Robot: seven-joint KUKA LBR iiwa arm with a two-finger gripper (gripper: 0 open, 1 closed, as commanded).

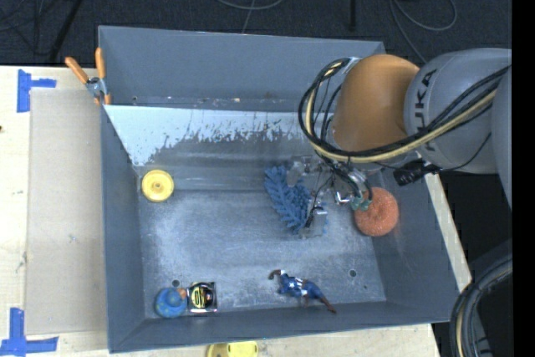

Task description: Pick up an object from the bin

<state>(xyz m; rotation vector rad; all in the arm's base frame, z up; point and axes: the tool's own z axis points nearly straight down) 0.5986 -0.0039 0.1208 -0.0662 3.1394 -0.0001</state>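
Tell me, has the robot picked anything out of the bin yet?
Not yet. Done: the gripper is down inside the bin. In hand: it sits at the right edge of the blue bristly brush, with an orange scrubber ball beside it; whether it grips, I cannot tell. Left: lifting a thing clear.

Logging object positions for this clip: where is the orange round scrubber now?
The orange round scrubber lies by the bin's right wall in the camera view, just right of the claw and the blue bristly thing.
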